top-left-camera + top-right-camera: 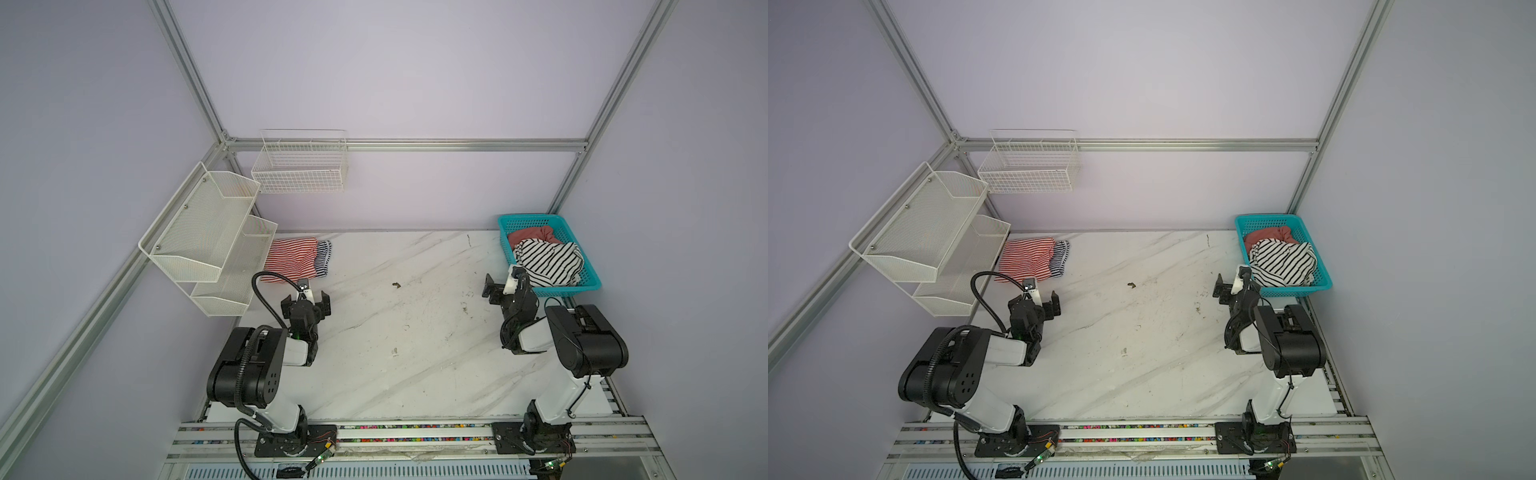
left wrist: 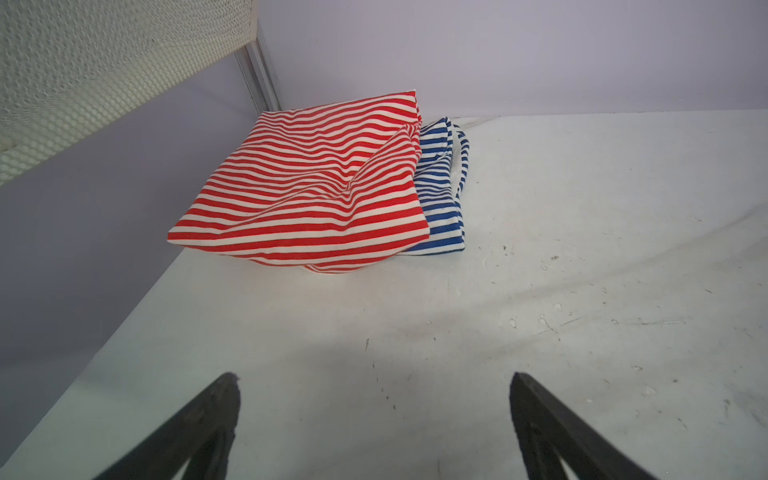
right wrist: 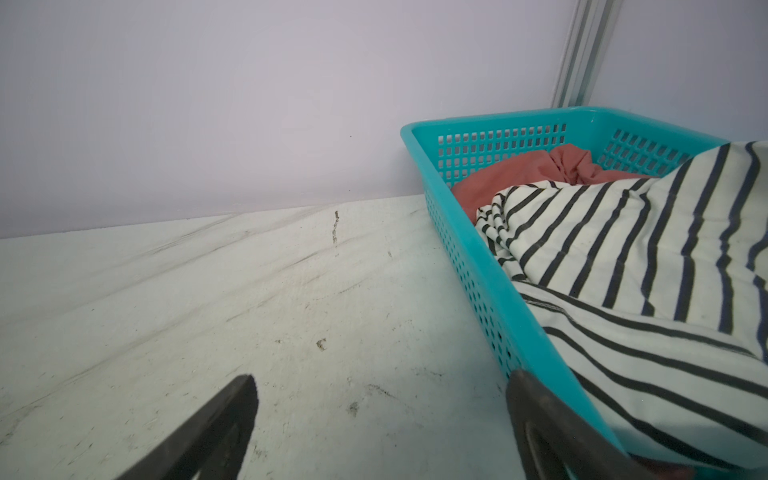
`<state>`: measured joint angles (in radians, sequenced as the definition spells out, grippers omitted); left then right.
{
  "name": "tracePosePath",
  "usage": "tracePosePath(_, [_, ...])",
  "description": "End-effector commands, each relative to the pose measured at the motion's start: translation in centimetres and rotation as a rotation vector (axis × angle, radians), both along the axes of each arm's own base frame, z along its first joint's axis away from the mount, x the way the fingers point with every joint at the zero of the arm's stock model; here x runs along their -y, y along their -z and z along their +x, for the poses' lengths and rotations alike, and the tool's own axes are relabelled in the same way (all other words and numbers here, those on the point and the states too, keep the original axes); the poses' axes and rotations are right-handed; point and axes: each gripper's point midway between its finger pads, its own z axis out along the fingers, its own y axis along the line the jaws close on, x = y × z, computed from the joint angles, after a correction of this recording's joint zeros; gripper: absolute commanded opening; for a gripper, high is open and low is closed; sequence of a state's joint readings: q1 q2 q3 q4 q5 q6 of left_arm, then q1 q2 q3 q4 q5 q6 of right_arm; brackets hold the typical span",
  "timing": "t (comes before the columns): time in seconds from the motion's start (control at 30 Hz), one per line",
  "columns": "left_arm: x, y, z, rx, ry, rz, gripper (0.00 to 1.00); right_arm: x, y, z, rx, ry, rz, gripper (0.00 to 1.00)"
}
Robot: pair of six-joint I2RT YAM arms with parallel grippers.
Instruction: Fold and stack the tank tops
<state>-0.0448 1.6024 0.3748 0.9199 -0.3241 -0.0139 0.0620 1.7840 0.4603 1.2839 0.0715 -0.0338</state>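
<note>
Judging from how things lie, the main danger is at the turquoise basket [image 1: 569, 289]. The right pincer [image 1: 503, 286] stands wide open and holds nothing, low beside the basket's near corner. In the right wrist view one of its fingers [image 3: 525, 395] appears right at the basket wall. If it closes there, it may catch the plastic rim together with the cloth and drag the whole basket along the counter [image 1: 415, 332].

Inside the basket, the white top with black stripes [image 1: 548, 259] lies crumpled partly on the salmon-red top [image 1: 530, 235], so pulling the first may lift out the second too.

The left pincer [image 1: 305, 299] is also wide open and empty, near the stack in the far left corner. There the red-white striped top [image 2: 307, 187] lies a little askew on the navy-white striped top [image 2: 440, 187] and bulges, so a further top put on it may slide off.
</note>
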Motion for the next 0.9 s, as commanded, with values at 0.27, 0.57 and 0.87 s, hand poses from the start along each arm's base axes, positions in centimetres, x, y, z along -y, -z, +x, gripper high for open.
tracePosePath(0.27, [1.6, -7.1, 0.4, 0.040, 0.096, -0.020, 1.00, -1.8, -5.3, 1.5, -0.043, -0.080, 0.017, 0.82])
tracePosePath(0.57, [5.3, -13.1, -1.2, 0.129, 0.255, -0.227, 0.98, -3.2, -13.7, 0.7, -0.072, -0.155, 0.122, 0.82])
tracePosePath(0.87, [9.8, -15.6, -1.9, 0.078, 0.403, -0.460, 0.94, 4.0, -14.7, 5.5, -0.287, 0.002, 0.173, 0.87])
